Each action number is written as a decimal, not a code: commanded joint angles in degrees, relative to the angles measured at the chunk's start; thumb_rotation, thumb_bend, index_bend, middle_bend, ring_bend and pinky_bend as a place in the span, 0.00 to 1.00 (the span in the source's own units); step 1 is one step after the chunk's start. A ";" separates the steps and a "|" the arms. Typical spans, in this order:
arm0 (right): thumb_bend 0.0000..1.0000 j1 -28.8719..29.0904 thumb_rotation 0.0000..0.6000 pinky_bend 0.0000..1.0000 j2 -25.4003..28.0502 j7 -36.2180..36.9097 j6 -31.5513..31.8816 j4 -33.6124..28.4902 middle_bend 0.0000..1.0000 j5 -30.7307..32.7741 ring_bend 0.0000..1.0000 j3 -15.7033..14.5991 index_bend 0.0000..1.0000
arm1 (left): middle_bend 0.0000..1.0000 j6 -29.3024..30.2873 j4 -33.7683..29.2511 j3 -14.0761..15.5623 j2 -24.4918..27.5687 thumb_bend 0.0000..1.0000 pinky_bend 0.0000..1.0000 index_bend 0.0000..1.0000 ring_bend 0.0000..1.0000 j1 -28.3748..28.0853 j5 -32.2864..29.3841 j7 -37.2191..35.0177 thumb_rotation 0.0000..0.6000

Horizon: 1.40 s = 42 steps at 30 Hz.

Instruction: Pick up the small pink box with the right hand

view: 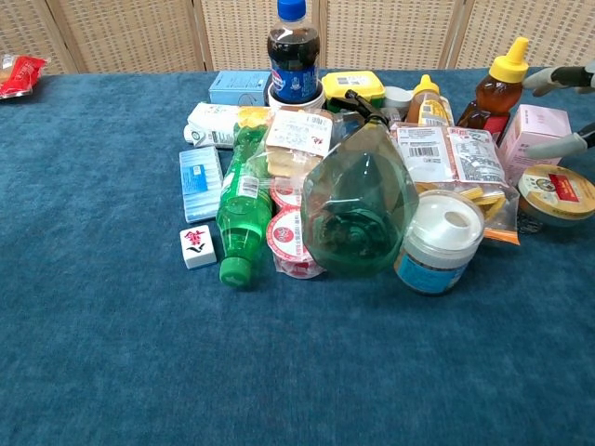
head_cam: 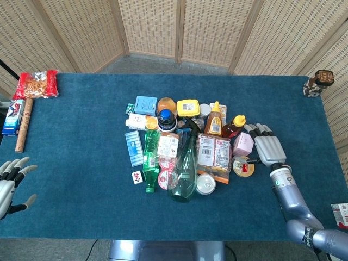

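- Pink box (head_cam: pixel 242 143) is seen at the right edge of the clutter in the head view, standing on the blue table (head_cam: pixel 81 119), with a honey bottle (head_cam: pixel 234 126) just behind it and a round tin (head_cam: pixel 243 166) just in front.
- Right hand (head_cam: pixel 266 148) is set just beside the box's right side, fingers spread and pointing away from the robot; nothing is held in it.
- Whether a finger touches the box cannot be told from the head view; in the chest view two fingertips (view: pixel 548 80) are seen at the frame's right edge, one above the box (view: pixel 533 130) and one at its right side, very close to it.
- Left hand (head_cam: pixel 10 182) is seen at the table's near left corner, fingers apart, holding nothing.
- Bare cloth lies to the right of the right hand as far as the table's right edge.
- Packets (head_cam: pixel 213 153) are crowded against the box's left side, so the box is hemmed in on three sides.
- A small brown object (head_cam: pixel 318 82) stands at the far right corner, well apart from the hand.
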 commanded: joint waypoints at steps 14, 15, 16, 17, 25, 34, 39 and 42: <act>0.06 2.00 0.85 0.37 -2.59 -0.55 -1.01 3.30 0.50 3.42 0.50 0.26 0.10 | 0.02 1.03 0.99 0.23 0.12 0.35 0.00 0.20 0.00 1.03 -0.07 -1.35 1.00; 0.06 2.00 0.90 0.42 -2.65 -0.38 -0.91 3.43 0.56 3.38 0.57 0.30 0.16 | 0.02 1.05 1.04 0.25 0.12 0.35 0.00 0.20 0.00 1.08 -0.09 -1.41 1.00; 0.06 1.92 0.95 0.49 -2.76 0.06 -0.63 3.63 0.63 3.20 0.66 0.37 0.22 | 0.02 1.05 1.10 0.26 0.14 0.35 0.00 0.20 0.00 1.12 -0.11 -1.48 1.00; 0.06 1.82 0.97 0.53 -2.82 0.39 -0.39 3.81 0.66 3.07 0.70 0.40 0.25 | 0.02 1.05 1.15 0.25 0.14 0.35 0.00 0.20 0.00 1.14 -0.13 -1.50 1.00; 0.06 0.78 1.00 0.63 -2.06 2.59 2.05 4.05 0.74 1.87 0.86 0.96 0.34 | 0.02 1.10 1.07 0.02 0.08 0.35 0.00 0.20 0.00 0.98 0.18 -1.46 1.00; 0.06 -0.69 1.00 0.63 1.64 5.72 4.75 0.80 0.75 1.40 0.87 2.96 0.34 | 0.02 0.73 0.47 -0.26 0.12 0.35 0.00 0.20 0.00 0.42 0.59 -0.88 1.00; 0.06 -1.46 1.00 0.63 4.41 7.38 6.81 -2.29 0.75 0.76 0.87 4.57 0.34 | 0.02 0.28 0.49 -0.41 -0.18 0.35 0.00 0.20 0.00 0.07 0.51 -0.78 1.00; 0.06 -1.96 1.00 0.63 5.79 8.44 8.29 -4.37 0.75 0.29 0.87 5.55 0.34 | 0.02 -0.09 0.64 -0.52 -0.44 0.35 0.00 0.20 0.00 -0.21 0.46 -0.86 1.00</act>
